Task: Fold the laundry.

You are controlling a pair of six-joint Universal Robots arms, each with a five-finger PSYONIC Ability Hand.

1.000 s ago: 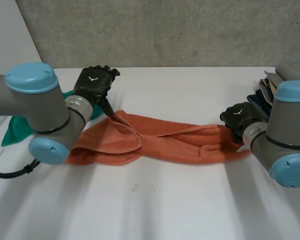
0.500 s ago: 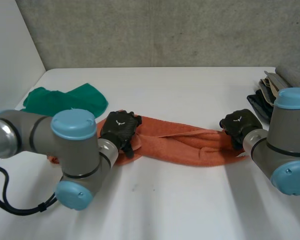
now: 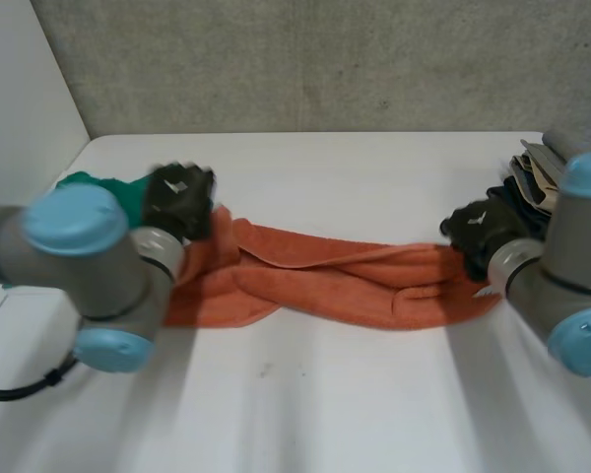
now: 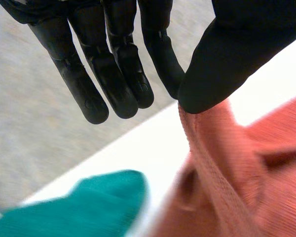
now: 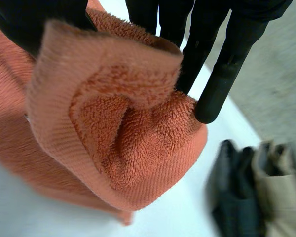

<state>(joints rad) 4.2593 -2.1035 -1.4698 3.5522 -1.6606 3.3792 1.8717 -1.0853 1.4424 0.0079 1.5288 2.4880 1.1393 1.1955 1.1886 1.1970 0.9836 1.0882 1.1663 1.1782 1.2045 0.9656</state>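
orange towel (image 3: 355, 286): 1, on white table (image 3: 325, 404) | green cloth (image 4: 89, 207): 1 | folded clothes stack (image 3: 530, 172): 1 | left hand (image 4: 113, 64): thumb pinches towel hem against fingers | right hand (image 5: 222, 74): fingers and thumb clamp towel end

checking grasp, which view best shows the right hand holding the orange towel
Right wrist view: the orange towel sits bunched between thumb and fingers of the right hand. Head view: that hand at the towel's right end, grip hidden. Left wrist view: the towel's other end.

I see the towel (image 3: 345, 286) lying crosswise on the table (image 3: 325, 404); a crumpled cloth (image 3: 106, 183) sits behind its left end, a clothes stack (image 3: 532, 175) behind its right end.
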